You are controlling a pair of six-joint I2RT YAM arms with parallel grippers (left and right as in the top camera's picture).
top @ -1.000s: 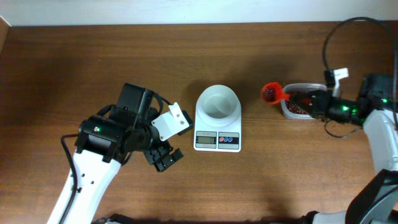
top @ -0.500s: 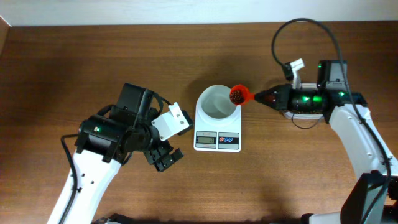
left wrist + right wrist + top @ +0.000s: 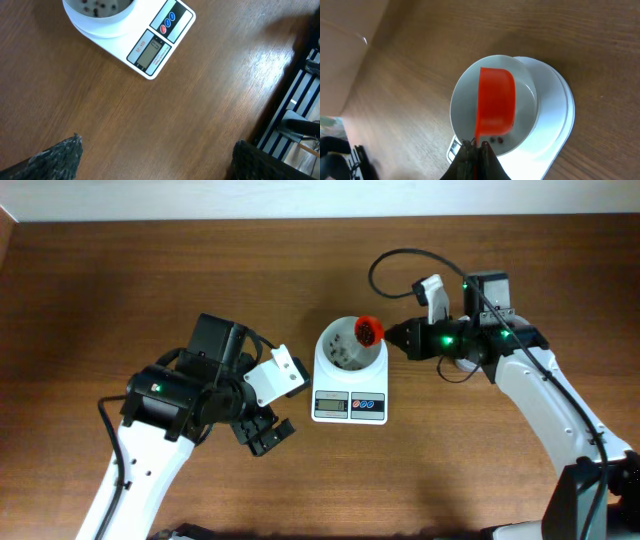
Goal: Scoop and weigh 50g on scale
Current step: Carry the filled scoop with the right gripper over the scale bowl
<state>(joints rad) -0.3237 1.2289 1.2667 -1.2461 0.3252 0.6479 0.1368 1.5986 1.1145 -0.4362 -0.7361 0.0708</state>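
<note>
Your scale point(image 3: 350, 406) sits in the middle of the bench point(image 3: 150, 280), between the two arms. Its long axis runs top to bottom in the overhead view. The grey display and the blue and red buttons point toward the lower edge, and the round bowl point(image 3: 345, 352) sits on the far end.

The scale is smooth white plastic, a rounded rectangle under a plain circular white bowl. The bench is brown wood with a fine grain.

Your right claw point(image 3: 397, 337) is clamped together on the handle of a glossy orange-red scoop point(image 3: 369, 330). The scoop reaches in from the right and hangs over the right half of the bowl. The right wrist view shows a smooth, rounded face of the scoop, with small dark beans point(image 3: 495, 140) lying on the bowl floor below it.

Your left claw point(image 3: 265, 433) stands wide apart over bare bench left of the scale, holding nothing, its finger pads point(image 3: 60, 155) dark and rough-textured.

Half a second ago the scoop sat at the bowl's right rim with beans heaped in it and the bowl was bare. Now it is further in and beans lie scattered in the bowl. The left arm has not shifted.
</note>
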